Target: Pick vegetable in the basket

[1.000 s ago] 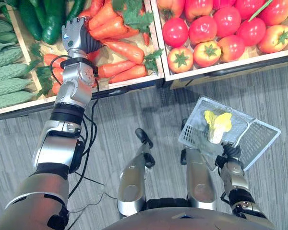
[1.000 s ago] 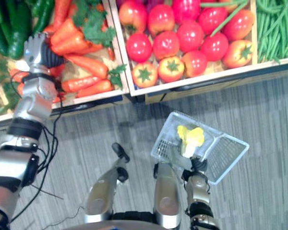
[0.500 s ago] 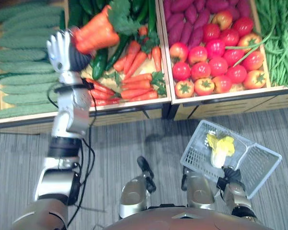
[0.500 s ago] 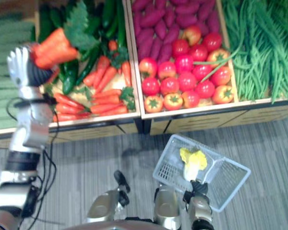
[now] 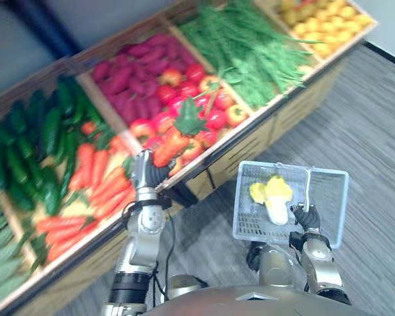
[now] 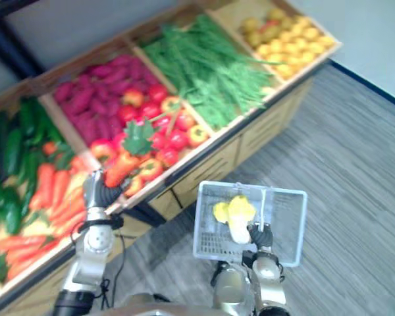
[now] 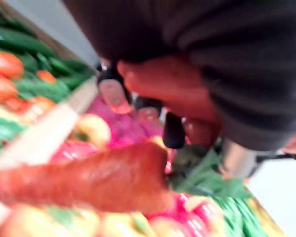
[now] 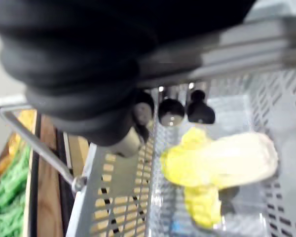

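Observation:
My left hand (image 5: 147, 172) is shut on an orange carrot (image 5: 170, 143) with green leaves (image 5: 188, 118), held up in the air over the front edge of the tomato crate (image 5: 184, 112). In the left wrist view the carrot (image 7: 89, 180) lies across the dark fingertips (image 7: 172, 131). My right hand (image 5: 304, 217) is shut on the handle of a light grey plastic basket (image 5: 329, 197), low and to the right over the floor. A yellow-white cabbage (image 5: 274, 197) lies in the basket, also seen in the right wrist view as the cabbage (image 8: 222, 168).
A slanted wooden stand holds crates of cucumbers (image 5: 33, 151), carrots (image 5: 85, 191), purple sweet potatoes (image 5: 128, 72), green beans (image 5: 247, 49) and yellow produce (image 5: 322, 16). Grey floor (image 5: 375, 131) lies open to the right of the stand.
The camera has swung, so the whole stand looks shifted. My left hand has carried the carrot from over the carrot crate rightward to the tomato crate's front edge. The basket stays in my right hand.

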